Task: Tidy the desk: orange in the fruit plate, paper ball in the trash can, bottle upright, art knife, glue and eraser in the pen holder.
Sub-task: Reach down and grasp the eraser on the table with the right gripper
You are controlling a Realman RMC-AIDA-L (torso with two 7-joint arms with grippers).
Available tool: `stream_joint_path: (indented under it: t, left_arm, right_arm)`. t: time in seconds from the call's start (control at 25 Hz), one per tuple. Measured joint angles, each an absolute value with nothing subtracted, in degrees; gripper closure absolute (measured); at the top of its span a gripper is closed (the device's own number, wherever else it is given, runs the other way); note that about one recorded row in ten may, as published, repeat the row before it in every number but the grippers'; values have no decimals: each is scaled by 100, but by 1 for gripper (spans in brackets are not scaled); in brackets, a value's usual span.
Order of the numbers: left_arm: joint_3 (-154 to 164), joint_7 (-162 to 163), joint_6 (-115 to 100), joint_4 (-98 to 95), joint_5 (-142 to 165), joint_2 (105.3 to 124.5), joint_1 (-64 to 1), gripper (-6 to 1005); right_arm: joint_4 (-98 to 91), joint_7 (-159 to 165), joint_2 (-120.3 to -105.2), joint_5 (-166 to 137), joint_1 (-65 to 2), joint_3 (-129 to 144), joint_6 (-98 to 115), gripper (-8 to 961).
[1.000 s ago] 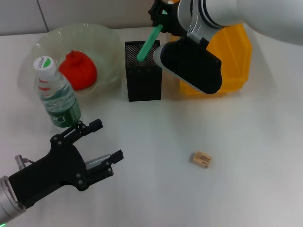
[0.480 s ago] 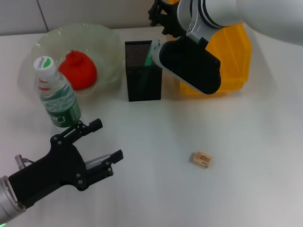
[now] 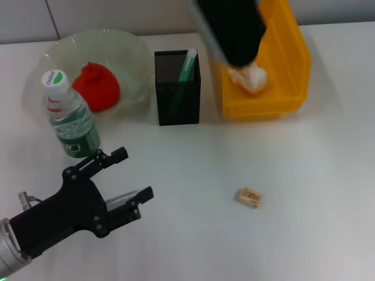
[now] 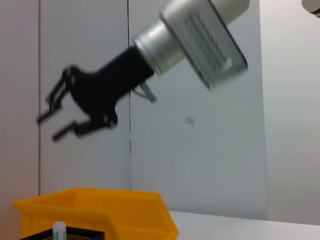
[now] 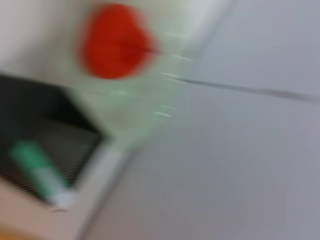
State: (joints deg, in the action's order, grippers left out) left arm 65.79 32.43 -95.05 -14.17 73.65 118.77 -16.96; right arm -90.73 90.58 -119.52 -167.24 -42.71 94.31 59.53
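The orange [image 3: 95,86] lies in the pale green fruit plate [image 3: 126,47] at the back left. The bottle [image 3: 69,117] stands upright in front of the plate. The black mesh pen holder [image 3: 177,96] holds a green stick-shaped item [image 3: 187,64]. The paper ball [image 3: 249,76] lies in the yellow trash can [image 3: 290,64]. The tan eraser [image 3: 249,197] lies alone on the table at the front right. My left gripper [image 3: 133,174] is open and empty near the front left. My right arm [image 3: 231,29] is raised above the bin; its gripper [image 4: 52,125] shows open and empty in the left wrist view.
The white table [image 3: 316,175] stretches around the eraser. In the left wrist view the yellow bin [image 4: 90,210] and the pen holder's rim [image 4: 80,233] show low. The right wrist view shows the orange [image 5: 112,42] and the green item [image 5: 37,165] in the holder.
The right gripper let go of the green item, which dropped into the pen holder, and the right arm rose up and back. The left arm has not moved.
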Motion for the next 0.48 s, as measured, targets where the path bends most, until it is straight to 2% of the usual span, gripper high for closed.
stream_joint_path:
  t: [0.16, 0.2, 0.32, 0.36, 0.4, 0.48]
  left_arm:
    - [6575, 3243, -9559, -1444, 7365, 11860, -1688, 262]
    - [6575, 3243, -9559, -1444, 7365, 11860, -1688, 262]
    - [6566, 3243, -9566, -1454, 7365, 11853, -1682, 262]
    - [6565, 3243, -9573, -1463, 7365, 11844, -1678, 263]
    - [6565, 3243, -9573, -1463, 7365, 11844, -1678, 263]
    - [6562, 3243, -9583, -1470, 7364, 11837, -1678, 263]
  right_arm:
    - [-10166, 10190, -11948, -16129, -3563, 8787, 5547, 662]
    - [-10166, 10190, -11948, -16129, -3563, 8787, 5547, 658]
    - [-10851, 10500, -11945, -14759, -2755, 8259, 5422, 647]
    - [-11072, 10490, -11940, -13716, -2229, 8003, 5319, 643]
    - [-11072, 10490, -11940, -13716, -2229, 8003, 5319, 639]
    - [-11122, 10231, -11936, -12377, -1560, 7824, 5159, 632]
